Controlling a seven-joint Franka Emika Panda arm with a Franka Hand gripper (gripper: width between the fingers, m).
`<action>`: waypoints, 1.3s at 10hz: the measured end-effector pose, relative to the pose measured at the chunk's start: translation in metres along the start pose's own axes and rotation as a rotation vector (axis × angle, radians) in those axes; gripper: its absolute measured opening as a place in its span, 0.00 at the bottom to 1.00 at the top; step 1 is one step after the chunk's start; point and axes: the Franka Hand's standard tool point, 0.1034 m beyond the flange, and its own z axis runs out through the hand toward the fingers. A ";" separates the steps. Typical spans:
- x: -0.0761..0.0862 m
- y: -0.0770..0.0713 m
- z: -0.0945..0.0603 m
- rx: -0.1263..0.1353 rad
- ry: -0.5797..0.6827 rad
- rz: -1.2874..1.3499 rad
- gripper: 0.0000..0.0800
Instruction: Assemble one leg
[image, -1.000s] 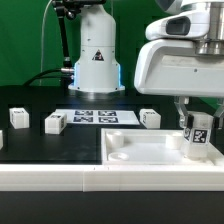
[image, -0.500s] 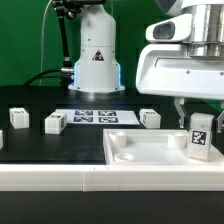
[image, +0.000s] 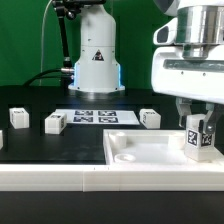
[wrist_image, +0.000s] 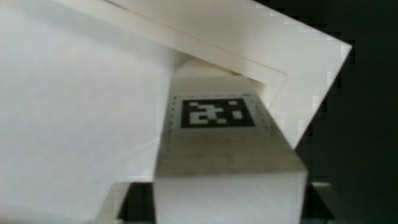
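My gripper (image: 198, 128) is shut on a leg (image: 199, 139), a small white post with a black-and-white tag on its face. I hold it upright at the exterior view's right, over the right end of the large flat white panel (image: 140, 152). In the wrist view the leg (wrist_image: 222, 150) fills the gap between my fingers and its tag (wrist_image: 215, 111) faces the camera, with the panel (wrist_image: 89, 90) behind it. Whether the leg's lower end touches the panel is hidden.
Three more white legs stand on the black table: one (image: 17, 117) at the exterior view's left, one (image: 54, 123) beside it and one (image: 149, 118) behind the panel. The marker board (image: 94, 117) lies in front of the robot base (image: 96, 60).
My gripper has turned the leg, almost in place, over the panel.
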 end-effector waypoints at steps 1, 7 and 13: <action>0.000 0.001 0.000 -0.006 0.000 0.068 0.36; 0.001 0.003 0.001 -0.012 -0.023 0.245 0.49; 0.001 -0.005 -0.004 0.034 -0.009 -0.308 0.81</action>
